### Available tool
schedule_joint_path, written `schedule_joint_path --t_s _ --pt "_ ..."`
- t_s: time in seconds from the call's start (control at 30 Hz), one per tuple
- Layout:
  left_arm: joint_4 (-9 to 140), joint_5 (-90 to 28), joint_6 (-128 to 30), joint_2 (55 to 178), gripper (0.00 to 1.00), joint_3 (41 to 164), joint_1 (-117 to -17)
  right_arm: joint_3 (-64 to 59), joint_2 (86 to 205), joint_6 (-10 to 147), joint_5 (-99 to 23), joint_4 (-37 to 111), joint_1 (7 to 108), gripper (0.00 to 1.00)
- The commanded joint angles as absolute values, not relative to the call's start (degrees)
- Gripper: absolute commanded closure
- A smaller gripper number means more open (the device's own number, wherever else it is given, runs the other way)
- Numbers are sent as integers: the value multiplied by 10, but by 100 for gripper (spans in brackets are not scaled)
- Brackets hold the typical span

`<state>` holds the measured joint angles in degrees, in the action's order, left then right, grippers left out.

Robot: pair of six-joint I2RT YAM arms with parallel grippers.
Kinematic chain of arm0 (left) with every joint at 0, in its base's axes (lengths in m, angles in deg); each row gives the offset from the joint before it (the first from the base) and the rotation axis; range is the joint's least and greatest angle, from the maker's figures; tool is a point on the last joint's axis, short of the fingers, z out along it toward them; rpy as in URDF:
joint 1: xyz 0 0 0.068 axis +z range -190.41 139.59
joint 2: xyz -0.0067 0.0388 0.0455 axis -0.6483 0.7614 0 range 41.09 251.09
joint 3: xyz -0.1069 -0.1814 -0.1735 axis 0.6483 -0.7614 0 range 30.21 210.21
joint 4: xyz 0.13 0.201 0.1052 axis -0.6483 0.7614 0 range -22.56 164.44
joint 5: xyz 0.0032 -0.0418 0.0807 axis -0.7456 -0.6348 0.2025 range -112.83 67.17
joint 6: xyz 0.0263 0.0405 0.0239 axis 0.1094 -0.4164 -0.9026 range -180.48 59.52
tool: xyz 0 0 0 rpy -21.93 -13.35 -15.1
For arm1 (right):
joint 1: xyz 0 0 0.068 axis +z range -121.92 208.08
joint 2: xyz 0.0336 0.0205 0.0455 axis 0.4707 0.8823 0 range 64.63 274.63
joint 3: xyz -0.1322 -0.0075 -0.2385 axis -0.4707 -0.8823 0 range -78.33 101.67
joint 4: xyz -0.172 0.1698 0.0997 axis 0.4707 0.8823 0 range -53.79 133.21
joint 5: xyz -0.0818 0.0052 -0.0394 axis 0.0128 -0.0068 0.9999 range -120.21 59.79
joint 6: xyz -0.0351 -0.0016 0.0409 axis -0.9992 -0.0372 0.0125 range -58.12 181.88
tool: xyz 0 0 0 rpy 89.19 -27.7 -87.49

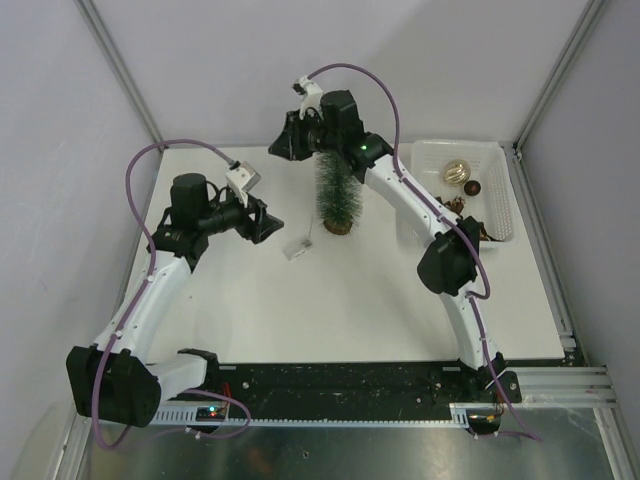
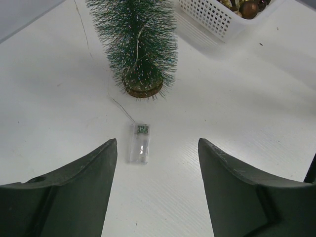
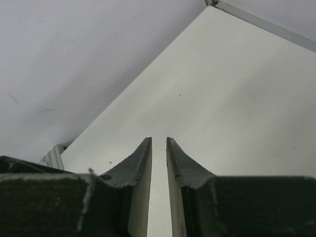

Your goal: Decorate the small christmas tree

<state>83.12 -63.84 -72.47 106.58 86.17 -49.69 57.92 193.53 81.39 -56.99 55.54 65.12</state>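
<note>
Judging the light wire (image 2: 121,106) draped, I see the small christmas tree (image 1: 335,190) upright at upper centre; left gripper (image 2: 157,143) gapes empty, right gripper (image 3: 158,140) barely parted, holding nothing. Next: gripping the treetop and reaching down to the battery pack.

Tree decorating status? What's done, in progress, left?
Done: a thin wire runs down the small christmas tree to a battery pack on the table. In hand: nothing; the left hand is open above the pack, the right hand slightly open by the treetop. Left: the ornaments sit in the basket; none visible on the tree.
</note>
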Motion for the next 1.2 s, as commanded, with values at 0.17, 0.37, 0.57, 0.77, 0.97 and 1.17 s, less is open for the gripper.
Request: schedule_joint_path --t_s 0.17,0.37,0.57,0.77,0.97,1.17 --pt "826 -652 -721 1059 28 872 -503 588 1937 755 -482 499 660 79" --pt "826 -645 -718 1054 28 870 -503 588 1920 738 -468 500 667 71" --pt "820 -612 -702 1069 25 865 -505 452 1796 724 -484 460 684 60" --pt "826 -543 -696 1107 22 895 -517 284 1653 723 -486 417 684 53" --pt "853 -496 -749 1136 16 910 -581 148 1516 722 -472 406 661 48" --pt "993 -452 -796 1268 7 1088 -620 59 1416 720 -443 429 626 44"
